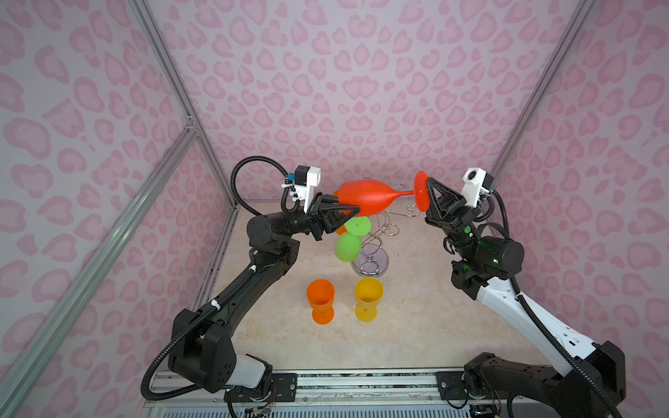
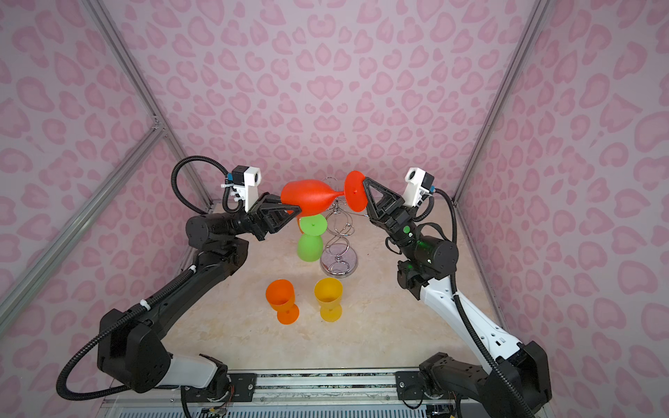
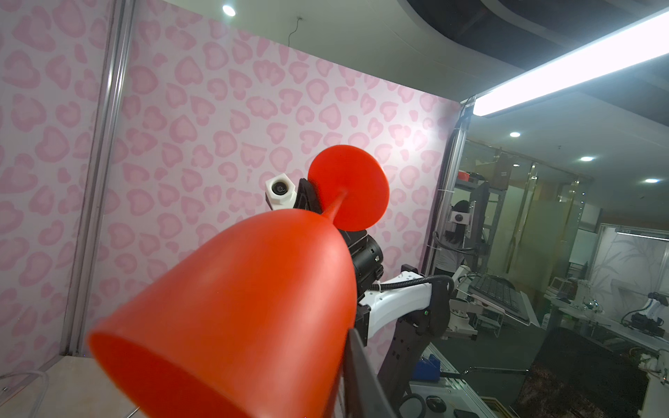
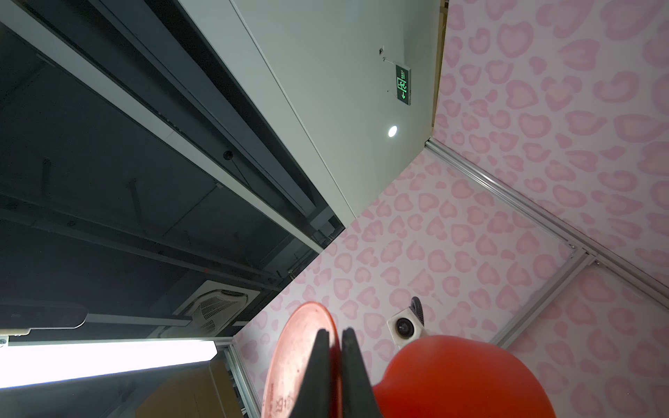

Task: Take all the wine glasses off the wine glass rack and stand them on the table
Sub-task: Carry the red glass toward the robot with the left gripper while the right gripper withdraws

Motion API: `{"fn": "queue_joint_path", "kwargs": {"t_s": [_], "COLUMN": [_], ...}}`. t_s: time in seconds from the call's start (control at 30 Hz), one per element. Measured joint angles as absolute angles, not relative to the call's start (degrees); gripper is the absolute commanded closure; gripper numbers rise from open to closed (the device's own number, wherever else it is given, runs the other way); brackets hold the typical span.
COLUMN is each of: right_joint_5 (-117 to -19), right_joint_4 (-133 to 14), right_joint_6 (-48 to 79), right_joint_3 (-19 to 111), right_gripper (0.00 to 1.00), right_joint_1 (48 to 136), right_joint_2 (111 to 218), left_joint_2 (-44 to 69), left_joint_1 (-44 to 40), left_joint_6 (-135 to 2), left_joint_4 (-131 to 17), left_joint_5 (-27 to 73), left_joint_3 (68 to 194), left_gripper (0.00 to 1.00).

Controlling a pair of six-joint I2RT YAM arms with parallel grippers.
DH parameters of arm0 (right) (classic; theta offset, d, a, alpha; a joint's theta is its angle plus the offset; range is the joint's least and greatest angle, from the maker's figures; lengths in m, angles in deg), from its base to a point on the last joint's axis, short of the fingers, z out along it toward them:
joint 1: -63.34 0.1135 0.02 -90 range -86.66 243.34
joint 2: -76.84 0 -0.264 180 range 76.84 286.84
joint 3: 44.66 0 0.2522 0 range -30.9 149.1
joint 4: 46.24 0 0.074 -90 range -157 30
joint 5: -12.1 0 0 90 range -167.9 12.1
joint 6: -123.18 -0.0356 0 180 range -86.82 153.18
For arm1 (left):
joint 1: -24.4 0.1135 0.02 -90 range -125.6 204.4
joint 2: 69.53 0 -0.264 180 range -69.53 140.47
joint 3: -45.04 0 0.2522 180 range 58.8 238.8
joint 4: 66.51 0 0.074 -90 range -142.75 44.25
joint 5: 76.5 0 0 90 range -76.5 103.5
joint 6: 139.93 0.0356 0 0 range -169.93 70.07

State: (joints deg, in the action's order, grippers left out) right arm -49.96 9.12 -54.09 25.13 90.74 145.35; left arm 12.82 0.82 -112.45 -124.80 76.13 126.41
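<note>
A robotics lab, with a robot booth inside it. In both top views the booth has pink-patterned walls on an aluminium frame, a beige surface, and a left arm and a right arm based on a rail at 6 o'clock. Past the booth, the left wrist view shows a glass partition, a keyboard, a desk, a person and a strip light; the right wrist view shows an exit sign and a ceiling air vent
</note>
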Motion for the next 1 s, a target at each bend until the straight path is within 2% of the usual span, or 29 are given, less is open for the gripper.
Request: {"fn": "queue_joint_path", "kwargs": {"t_s": [0.07,0.17,0.33,0.43,0.53,0.73,0.9,1.0], "right_joint_5": [-51.14,-51.55,-48.19,-47.99,-55.05,-77.93,-91.51,-97.01], "right_joint_4": [8.07,5.03,-9.22,-26.20,-45.74,-72.05,-83.20,-85.43], "right_joint_6": [-54.09,-52.86,-43.64,-32.58,-19.42,-4.45,1.23,3.22], "right_joint_3": [24.49,23.66,24.78,29.34,36.27,38.59,37.08,36.62], "right_gripper": [0.93,0.80,0.56,0.52,0.52,0.46,0.44,0.43], "right_joint_1": [90.69,90.67,90.17,89.86,89.55,85.93,81.69,80.46], "right_joint_2": [145.26,144.19,139.16,134.20,129.96,121.39,115.08,113.13], "left_joint_2": [12.60,12.03,10.61,9.08,6.48,3.60,7.84,11.62], "left_joint_1": [0.80,0.76,0.72,0.39,-0.53,-7.87,-18.04,-22.74], "left_joint_6": [-112.85,-113.28,-113.20,-111.10,-105.39,-78.92,-55.71,-47.06], "left_joint_4": [-125.83,-126.37,-122.86,-118.59,-109.59,-70.77,-37.50,-23.10], "left_joint_5": [77.01,78.47,77.99,78.08,78.63,74.01,60.35,51.90], "left_joint_3": [126.41,126.41,126.69,127.85,129.58,139.94,152.81,157.99], "left_gripper": [0.97,0.97,0.98,0.98,0.98,0.98,0.98,0.98]}}
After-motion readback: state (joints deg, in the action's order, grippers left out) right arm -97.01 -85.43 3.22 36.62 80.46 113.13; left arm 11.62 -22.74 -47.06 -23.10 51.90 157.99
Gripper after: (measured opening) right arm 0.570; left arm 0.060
